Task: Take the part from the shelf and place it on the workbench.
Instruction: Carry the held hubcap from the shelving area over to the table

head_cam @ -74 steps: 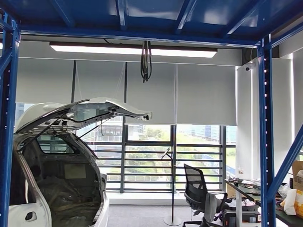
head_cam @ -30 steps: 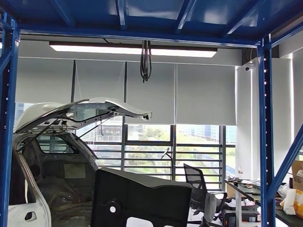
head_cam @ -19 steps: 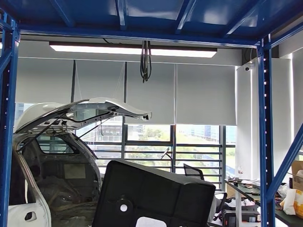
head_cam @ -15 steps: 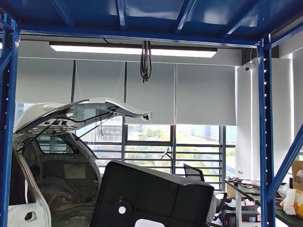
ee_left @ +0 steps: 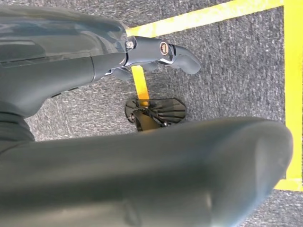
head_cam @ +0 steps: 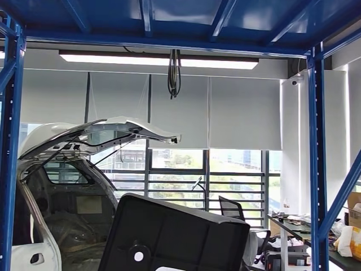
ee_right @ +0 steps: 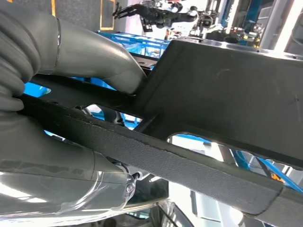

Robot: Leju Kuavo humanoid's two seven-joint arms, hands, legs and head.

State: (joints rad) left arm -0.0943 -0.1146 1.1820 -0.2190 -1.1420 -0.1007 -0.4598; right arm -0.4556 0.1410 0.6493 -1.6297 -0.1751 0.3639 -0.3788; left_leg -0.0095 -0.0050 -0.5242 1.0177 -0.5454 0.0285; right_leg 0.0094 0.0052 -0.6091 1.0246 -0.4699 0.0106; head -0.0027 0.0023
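A large black moulded panel, the part [head_cam: 174,234], rises tilted at the bottom of the head view, its upper edge sloping down toward the right and a small round hole showing near its lower edge. It stands in front of a white car body [head_cam: 64,192], whose raised tailgate juts out above and to the left of the part. A blue shelf frame [head_cam: 315,152] surrounds the scene: one upright stands to the right of the part, another stands in front of the car on the left, and blue beams cross overhead. Behind the part's right end sits a black office chair [head_cam: 232,209], and further right a cluttered desk [head_cam: 298,226]. In the right wrist view, the right hand [ee_right: 67,118] grips the part [ee_right: 228,94], a thick grey thumb pressed on one face and the other fingers below a thin rib of the panel. In the left wrist view, the left hand [ee_left: 107,94] hangs above grey carpet [ee_left: 232,61] crossed by yellow floor tape [ee_left: 293,85], one dark finger stretched out; whether it holds anything cannot be told.
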